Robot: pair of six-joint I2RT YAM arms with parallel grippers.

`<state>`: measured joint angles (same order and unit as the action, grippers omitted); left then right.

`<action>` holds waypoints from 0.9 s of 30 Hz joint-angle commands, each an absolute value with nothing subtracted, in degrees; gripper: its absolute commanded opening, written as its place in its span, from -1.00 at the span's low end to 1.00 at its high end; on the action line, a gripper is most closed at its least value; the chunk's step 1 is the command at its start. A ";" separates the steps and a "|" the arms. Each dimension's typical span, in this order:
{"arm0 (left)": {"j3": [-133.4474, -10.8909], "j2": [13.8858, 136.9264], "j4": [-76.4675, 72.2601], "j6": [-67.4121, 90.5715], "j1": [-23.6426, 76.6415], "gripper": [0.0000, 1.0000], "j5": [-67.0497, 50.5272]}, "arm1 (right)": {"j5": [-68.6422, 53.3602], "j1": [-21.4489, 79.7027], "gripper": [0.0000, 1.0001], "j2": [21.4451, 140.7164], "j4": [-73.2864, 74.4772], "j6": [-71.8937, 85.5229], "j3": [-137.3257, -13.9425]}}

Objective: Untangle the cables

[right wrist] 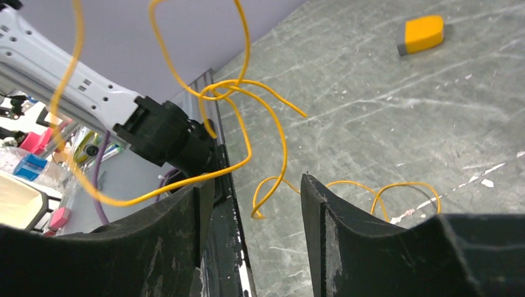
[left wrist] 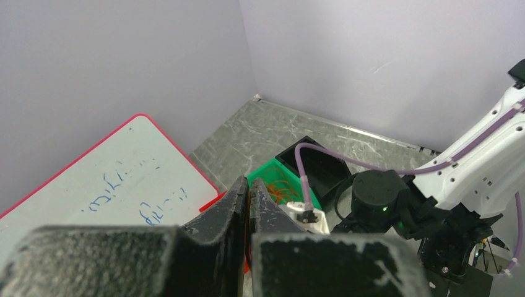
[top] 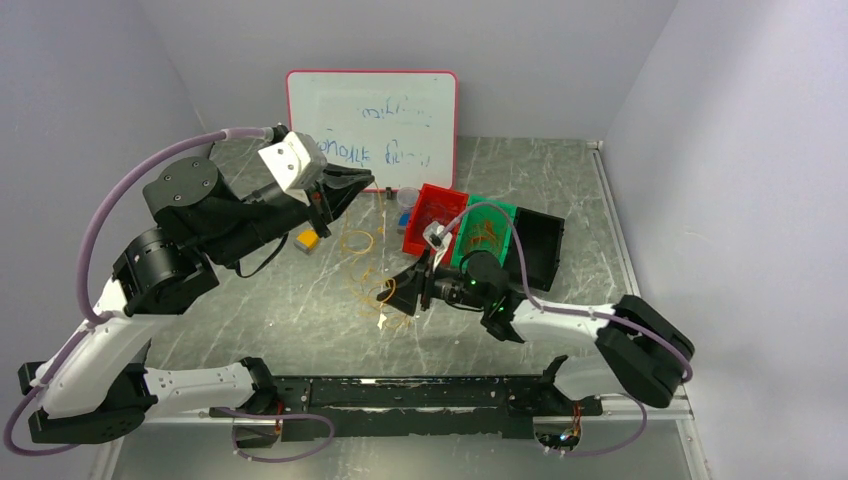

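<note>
The cables [top: 366, 272] are thin orange-yellow wires hanging in loose loops from the left gripper down to the table [top: 250, 330]. They sit on the left-arm side of the green bin [top: 503, 212] and slightly nearer the arm bases than it is. More orange wire lies inside that bin.

Only the right wrist view shows the strands up close. There, yellow loops cross one another just ahead of the right gripper [right wrist: 255, 185], whose fingers stand well apart with nothing pinched. One strand runs across the front of a finger; whether it touches cannot be told.

The left wrist and top external views show the left gripper [left wrist: 249, 185] clearly, with its fingers pressed together on a strand.

A whiteboard [top: 370, 130] behind the bin carries blue handwriting too blurred to read.

The left arm is folded at the elbow with its wrist raised, farther back than the bin. The right arm reaches low past the bin's near side toward the wires.

An orange block [top: 308, 241] lies beyond the cables from the bin.
</note>
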<state>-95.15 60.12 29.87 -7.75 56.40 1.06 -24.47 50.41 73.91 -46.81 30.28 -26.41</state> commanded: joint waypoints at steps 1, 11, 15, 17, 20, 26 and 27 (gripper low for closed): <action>-94.59 59.35 27.34 -8.09 56.52 -0.86 0.57 | -22.42 51.39 0.12 78.86 -56.52 33.00 -25.75; -94.33 58.36 28.08 -7.82 56.56 -0.86 1.96 | -12.18 52.10 -0.96 84.58 -59.91 37.81 -24.17; -95.32 58.23 29.34 -7.65 56.51 -0.86 4.62 | -3.44 52.11 -1.00 81.28 -52.76 39.55 -20.15; -96.01 58.23 29.81 -7.81 56.51 -0.86 6.39 | -0.01 52.05 -1.00 79.18 -48.20 40.24 -17.89; -97.36 58.25 30.36 -8.65 56.51 -0.86 9.03 | 3.41 52.07 -1.00 76.29 -43.65 40.82 -14.66; -101.97 59.37 31.50 -10.75 56.52 -0.86 12.22 | 7.45 52.01 -1.00 73.86 -39.13 42.43 -10.04; -102.75 59.67 31.76 -11.11 56.51 -0.86 12.40 | 8.03 52.04 -1.00 73.90 -38.71 42.83 -9.63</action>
<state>-98.63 59.27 31.22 -9.04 56.40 9.06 2.55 51.86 75.02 -42.57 40.99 -11.64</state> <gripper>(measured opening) 0.074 0.009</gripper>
